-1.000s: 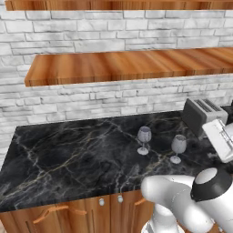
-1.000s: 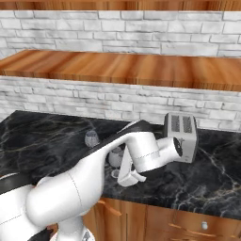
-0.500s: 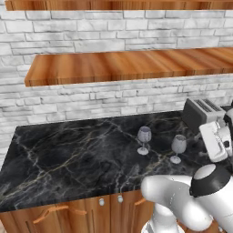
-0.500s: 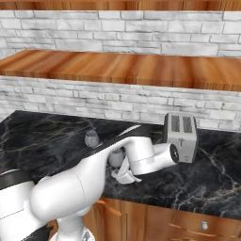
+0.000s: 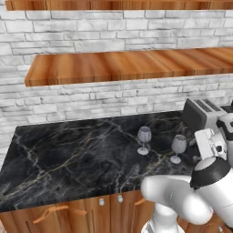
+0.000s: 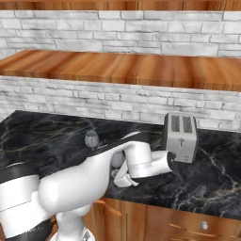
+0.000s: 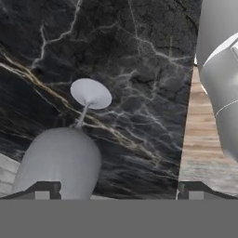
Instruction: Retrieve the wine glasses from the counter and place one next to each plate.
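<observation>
I have the near glass [image 7: 60, 158] right under the hand: its bowl straddles the line of my left fingertip [image 7: 39, 189], off-centre, with a wide bare gap across to the right one. The gripper [image 7: 118, 190] is spread as wide as it goes and holds nothing. From the left base camera this glass [image 5: 178, 146] stands upright on the counter [image 5: 68, 154], just ahead of the hand, with the far glass [image 5: 144, 138] beyond and to the side, well clear of the jaws.

My worry is that offset. If I close from here, I judge the left finger meets the bowl first and shoves it sideways; on that thin stem and small foot [image 7: 91, 93] it could tip or skate on the marble before the right finger arrives. Coming down further could also clip the rim. The toaster [image 5: 205, 113] stands close on the other side of the hand, so a wide correction risks bumping it.

The glass is clear with a grey tint, rounded bowl, thin stem, round flat foot; it looks light and top-heavy. From the right base camera the arm covers most of it, and I see the far glass [image 6: 92, 139] standing free.
</observation>
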